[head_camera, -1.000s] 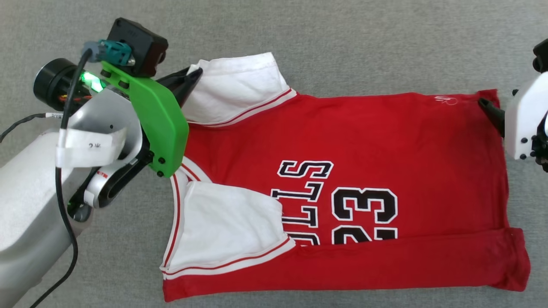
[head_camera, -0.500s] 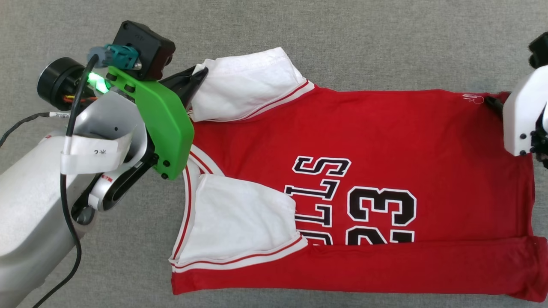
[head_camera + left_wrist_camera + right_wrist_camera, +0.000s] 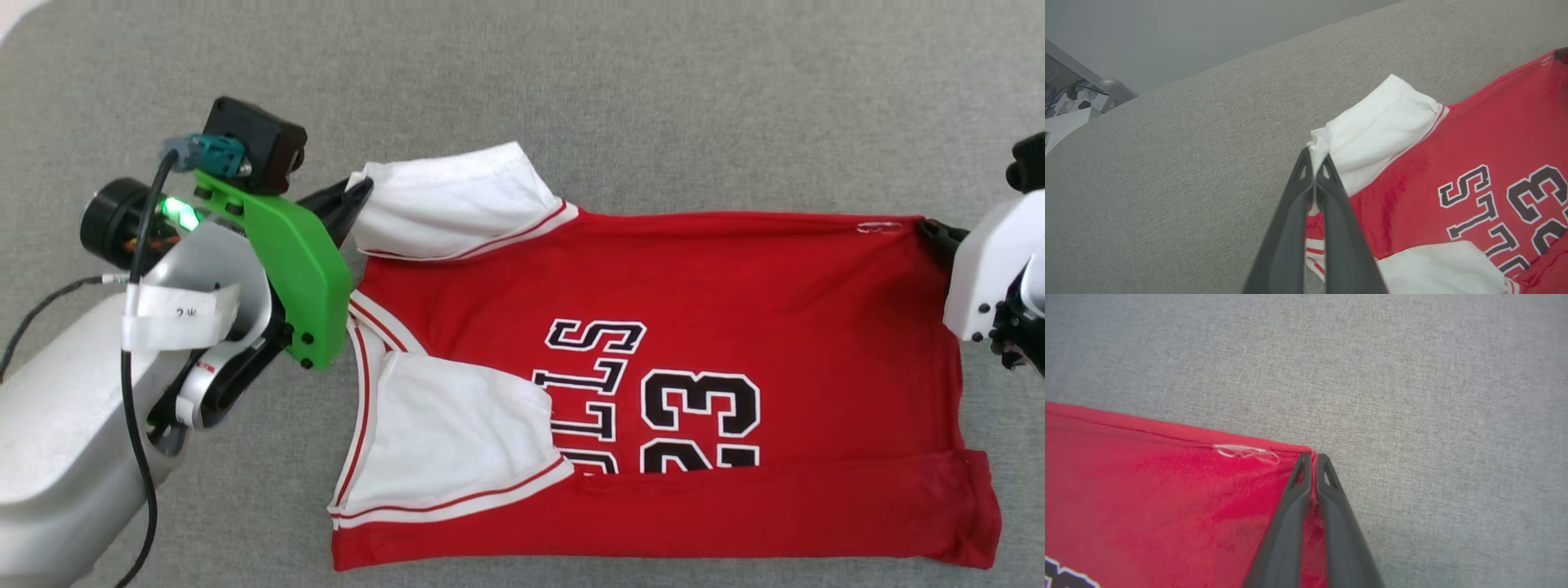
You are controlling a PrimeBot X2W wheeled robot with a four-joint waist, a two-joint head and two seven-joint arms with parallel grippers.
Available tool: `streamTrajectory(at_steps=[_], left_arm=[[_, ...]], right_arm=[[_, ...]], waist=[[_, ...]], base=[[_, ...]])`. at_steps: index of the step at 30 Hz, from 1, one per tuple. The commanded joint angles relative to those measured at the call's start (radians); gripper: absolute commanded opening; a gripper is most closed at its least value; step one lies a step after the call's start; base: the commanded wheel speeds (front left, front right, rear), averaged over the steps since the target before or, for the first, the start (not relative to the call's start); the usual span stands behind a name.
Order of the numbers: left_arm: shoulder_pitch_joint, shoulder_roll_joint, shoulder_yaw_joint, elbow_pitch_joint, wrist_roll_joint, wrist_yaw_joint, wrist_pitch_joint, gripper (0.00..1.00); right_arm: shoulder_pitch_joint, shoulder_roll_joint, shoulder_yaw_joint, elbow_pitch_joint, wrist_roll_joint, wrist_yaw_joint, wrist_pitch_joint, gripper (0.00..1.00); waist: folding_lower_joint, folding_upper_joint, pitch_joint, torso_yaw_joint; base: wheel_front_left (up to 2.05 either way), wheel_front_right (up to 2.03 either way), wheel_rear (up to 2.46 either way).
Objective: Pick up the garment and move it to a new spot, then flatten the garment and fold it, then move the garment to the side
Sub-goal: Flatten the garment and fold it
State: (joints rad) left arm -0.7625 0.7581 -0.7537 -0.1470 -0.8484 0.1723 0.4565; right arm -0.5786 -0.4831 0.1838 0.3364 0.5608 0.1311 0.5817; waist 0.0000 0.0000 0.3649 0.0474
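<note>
The left fingers [image 3: 1290, 212] pinch shut on the white sleeve [image 3: 1380, 130] tip, the right fingers [image 3: 1288, 514] on a hem corner [image 3: 1290, 454], so the garment [image 3: 735, 278] lies stretched between them on the grey cushion [image 3: 653, 98], apparently for an even fold.

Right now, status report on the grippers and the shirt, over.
Left gripper shut on shirt, far white sleeve. Right gripper shut on far hem corner. Shirt spread on grey fabric, near edge folded over. No obstruction seen.
</note>
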Motion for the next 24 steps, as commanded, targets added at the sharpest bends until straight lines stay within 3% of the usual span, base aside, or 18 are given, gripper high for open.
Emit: streamTrajectory(at_steps=[1,14,24], left_arm=[[0.028,0.000,0.003,0.002,-0.008,0.009,-0.011,0.00],[0.224,0.013,-0.024,-0.049,-0.061,0.074,-0.053,0.00],[0.407,0.047,-0.072,-0.057,-0.104,0.099,-0.075,0.00]], right_arm=[[0.027,0.002,-0.012,-0.001,0.018,0.000,-0.021,0.00],[0.315,-0.011,-0.057,-0.130,0.155,0.000,-0.175,0.00],[0.484,-0.043,-0.055,-0.217,0.225,0.000,-0.173,0.00]], waist=[[0.0000,0.0000,-0.056,-0.004],[0.0000,0.0000,-0.175,0.038],[0.0000,0.0000,-0.207,0.041]], base=[[0.00,0.00,0.00],[0.00,0.00,0.00],[0.00,0.00,0.00]])
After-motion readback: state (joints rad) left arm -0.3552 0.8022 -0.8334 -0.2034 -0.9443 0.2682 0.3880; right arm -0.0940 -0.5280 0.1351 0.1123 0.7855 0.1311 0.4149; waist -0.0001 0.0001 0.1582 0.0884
